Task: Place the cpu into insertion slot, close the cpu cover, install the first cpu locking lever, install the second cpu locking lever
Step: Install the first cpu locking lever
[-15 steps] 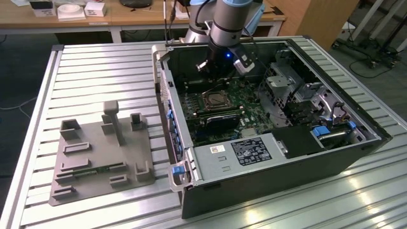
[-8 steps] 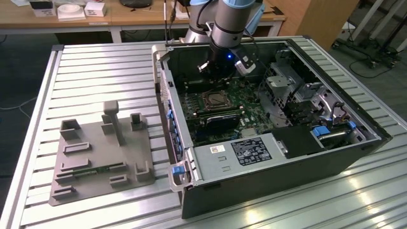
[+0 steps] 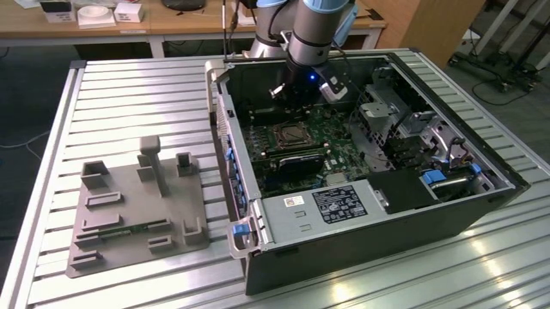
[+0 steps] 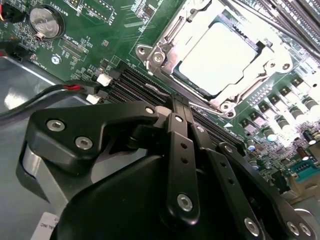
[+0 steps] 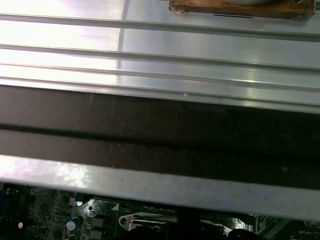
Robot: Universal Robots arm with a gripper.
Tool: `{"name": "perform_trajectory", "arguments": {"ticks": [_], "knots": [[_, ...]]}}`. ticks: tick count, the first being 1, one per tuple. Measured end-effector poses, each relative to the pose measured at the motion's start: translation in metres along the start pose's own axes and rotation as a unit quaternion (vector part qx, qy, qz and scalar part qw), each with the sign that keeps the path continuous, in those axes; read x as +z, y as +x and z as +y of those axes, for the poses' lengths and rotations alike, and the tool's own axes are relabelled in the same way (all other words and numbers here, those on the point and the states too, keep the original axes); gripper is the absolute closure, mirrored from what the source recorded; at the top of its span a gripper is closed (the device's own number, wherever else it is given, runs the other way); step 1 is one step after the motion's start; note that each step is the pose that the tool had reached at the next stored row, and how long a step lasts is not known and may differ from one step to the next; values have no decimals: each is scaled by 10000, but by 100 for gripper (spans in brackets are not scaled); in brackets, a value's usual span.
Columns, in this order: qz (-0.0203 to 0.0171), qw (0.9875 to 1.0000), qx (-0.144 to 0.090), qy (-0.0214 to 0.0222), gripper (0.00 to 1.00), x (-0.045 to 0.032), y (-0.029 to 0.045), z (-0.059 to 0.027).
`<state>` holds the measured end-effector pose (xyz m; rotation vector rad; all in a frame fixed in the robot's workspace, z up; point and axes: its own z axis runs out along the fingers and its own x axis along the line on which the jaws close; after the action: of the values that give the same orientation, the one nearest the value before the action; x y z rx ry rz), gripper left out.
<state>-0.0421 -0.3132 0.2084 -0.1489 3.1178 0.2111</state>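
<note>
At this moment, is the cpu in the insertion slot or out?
In: the cpu lies flat inside the insertion slot, with the cpu cover framing it.

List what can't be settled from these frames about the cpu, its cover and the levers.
- Levers: in the second wrist view, the cover lies over the cpu, but whether either lever is latched is unclear; glare washes out the far side.
- Socket near edge: in the second wrist view, the gripper body hides it.
- Socket: in the exterior view, the slot is too small for detail.
- First wrist view: the case wall blocks most of the board.
</note>
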Motion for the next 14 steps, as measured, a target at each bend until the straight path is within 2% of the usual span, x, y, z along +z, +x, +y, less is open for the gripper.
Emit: {"name": "perform_trajectory", "arguments": {"ticks": [10,14], "knots": [[4,10000,1,41,90,13,-63,-8],[4,10000,2,44,90,13,-75,-9]]}}
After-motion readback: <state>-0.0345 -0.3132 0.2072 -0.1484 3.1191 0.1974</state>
